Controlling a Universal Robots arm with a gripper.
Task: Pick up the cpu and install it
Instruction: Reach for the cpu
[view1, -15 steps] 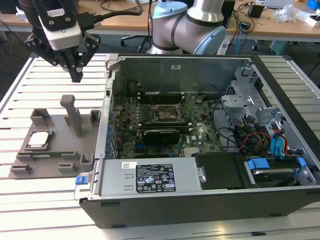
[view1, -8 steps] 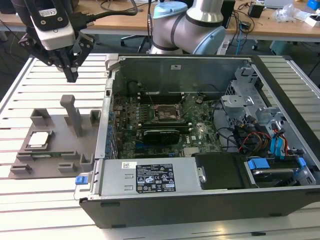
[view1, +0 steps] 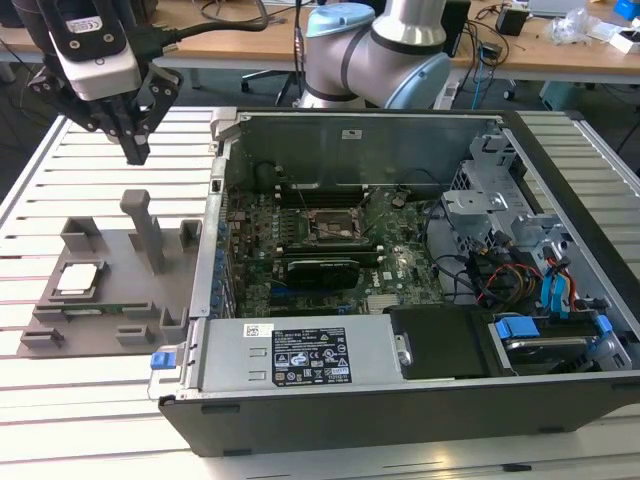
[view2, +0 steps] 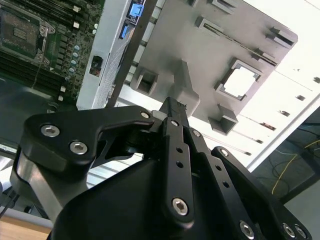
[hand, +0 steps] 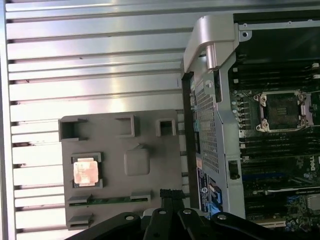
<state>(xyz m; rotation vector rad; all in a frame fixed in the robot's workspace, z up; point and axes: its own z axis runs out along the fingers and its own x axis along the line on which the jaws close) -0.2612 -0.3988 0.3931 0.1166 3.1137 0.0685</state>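
Exterior view first: my pincer hangs closed and empty, fingertips drawn together to a point, above the grey plate on the slatted tabletop. The cpu lies flat in a square pocket of that plate. It is well below the pincer and off to the side away from the computer case, clear of the tall post that stands almost under the tips.

I judge the cpu light, thin and stiff. Its smooth metal top looks likely to slip under a flat press, and the underside is surely delicate. I would take it by two opposite edges, where the pocket's low walls leave gaps, and keep it level.

In both wrist views the cpu sits square in its pocket, apart from the pincer. Glare washes out its top, so I cannot read any corner mark for orientation. Its underside is hidden, and I cannot tell how deep it sits or how much edge stands proud of the walls. The pincer's own body blocks much of the second wrist view. The socket inside the case is dark, and I cannot make out whether its metal frame is open.
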